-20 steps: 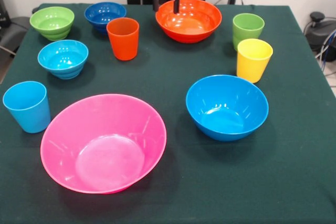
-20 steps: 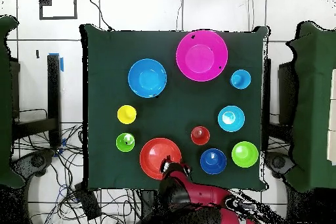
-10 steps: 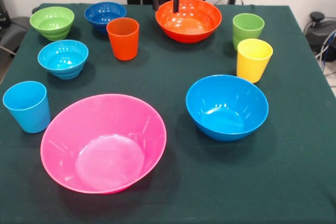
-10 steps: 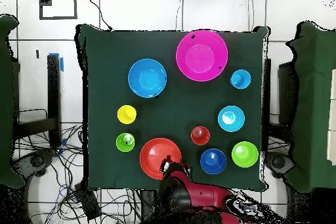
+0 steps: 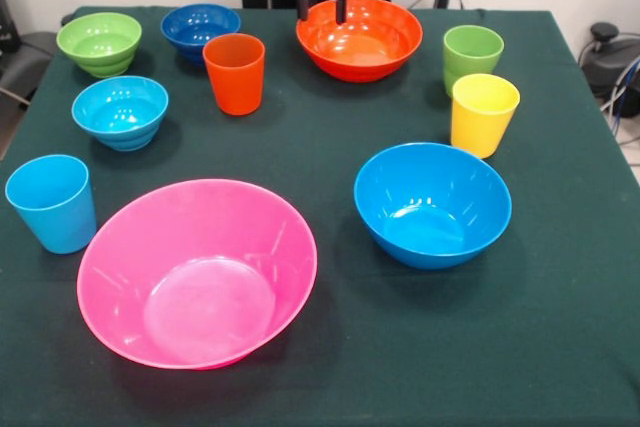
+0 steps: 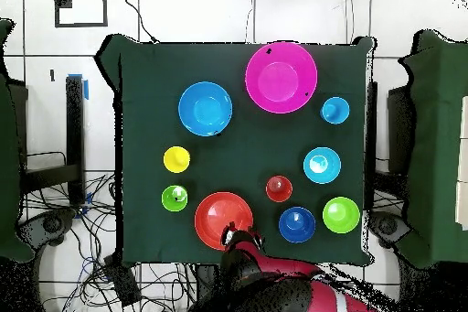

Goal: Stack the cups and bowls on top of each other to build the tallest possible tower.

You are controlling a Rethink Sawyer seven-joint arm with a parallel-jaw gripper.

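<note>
My gripper [image 5: 321,5] [image 6: 239,234] hangs open at the far rim of the large orange bowl [image 5: 359,39] [image 6: 222,218], one finger outside the rim, the other over the inside. The pink bowl [image 5: 197,272] and large blue bowl [image 5: 432,203] sit near the front. Small green [image 5: 99,43], dark blue [image 5: 200,25] and light blue [image 5: 120,112] bowls stand at the left. The orange cup [image 5: 234,73], green cup [image 5: 473,55], yellow cup [image 5: 484,114] and light blue cup [image 5: 52,203] are upright. No tower is in view: every piece stands apart.
A dark green cloth [image 5: 330,367] covers the table. Cables and equipment [image 5: 610,57] lie off its right edge. Cloth shows in a narrow gap between the pink and blue bowls and along the front edge.
The gripper has shifted a little sideways along the orange bowl's far rim, and the arm behind it has swung. Bowls and cups stay where they were.
</note>
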